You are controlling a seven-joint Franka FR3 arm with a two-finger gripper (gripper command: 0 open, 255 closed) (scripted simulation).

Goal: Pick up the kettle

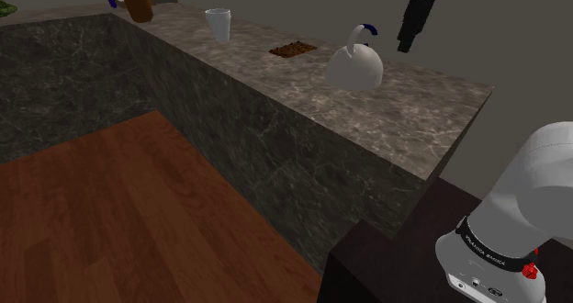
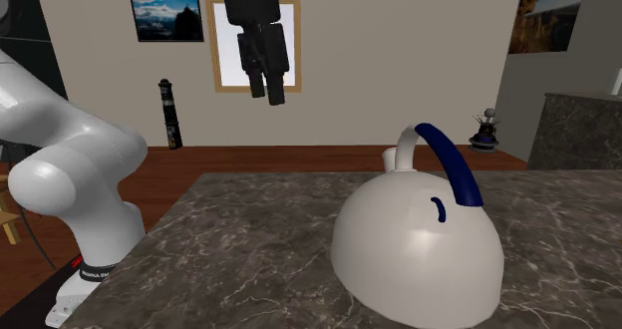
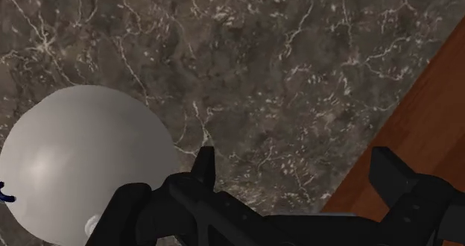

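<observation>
1. Jaws wide, empty, high above the table [image 1: 432,117].
2. Kettle [image 1: 355,67] stands on it, below me and off to one side.
3. Plan: centre over its blue handle [image 2: 454,167], descend, straddle the handle, then close.

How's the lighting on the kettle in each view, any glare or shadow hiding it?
Shoulder view: dim, but the pale kettle stands out against the dark counter. Second exterior view: evenly lit, soft shading low on its body, no glare. Wrist view: faint sheen on its dome, nothing hidden by shadow.
</observation>
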